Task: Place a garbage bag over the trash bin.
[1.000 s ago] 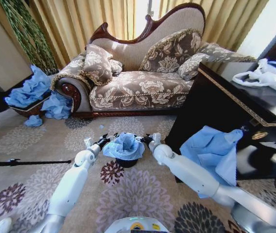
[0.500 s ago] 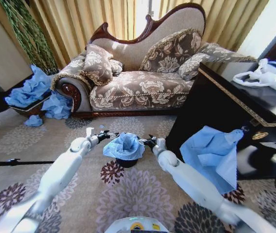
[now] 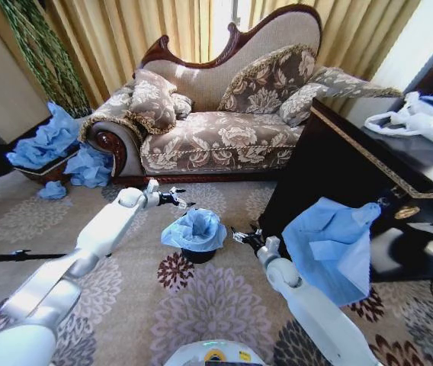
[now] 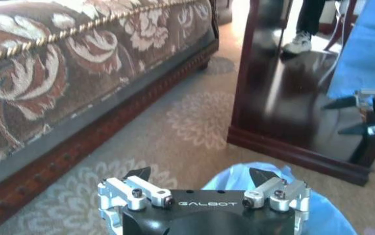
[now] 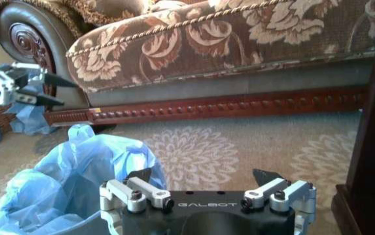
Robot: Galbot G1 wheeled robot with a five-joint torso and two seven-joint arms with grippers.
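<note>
**A:** ok so where's the bag sitting right now?

**B:** The garbage bag (image 3: 194, 229) is draped over the trash bin (image 3: 199, 255), centre of the head view, a bit below the middle. It's bunched up and puffy on top, and only the black base of the bin pokes out under it. Both stand on the flowered carpet (image 3: 224, 305), in front of the sofa (image 3: 216, 130).

**A:** and the 2 grippers?

**B:** Neither is touching it. The left gripper (image 3: 182, 200) is up and to the left of the bag in the head view, near the sofa's lower edge, fingers spread apart with nothing in them. The right gripper (image 3: 242, 237) is just right of the bag, low, also spread and empty. Its wrist camera shows the 2 dark fingertips (image 5: 140, 175) wide apart, with the bag's light-blue plastic (image 5: 76, 181) at the lower left of that frame and the other gripper (image 5: 43, 88) at the far left edge.

**A:** any text anywhere?

**B:** Just "GALBOT" in white on the black gripper body, bottom centre of both wrist views. Nothing else readable.

**A:** other stuff around?

**B:** A dark cabinet (image 3: 331, 164) on the right with a big blue plastic sheet (image 3: 331, 244) hanging down its front and white plastic bags (image 3: 422, 118) on top. More crumpled blue plastic (image 3: 49, 141) is piled at the left, beside the sofa's arm.
</note>
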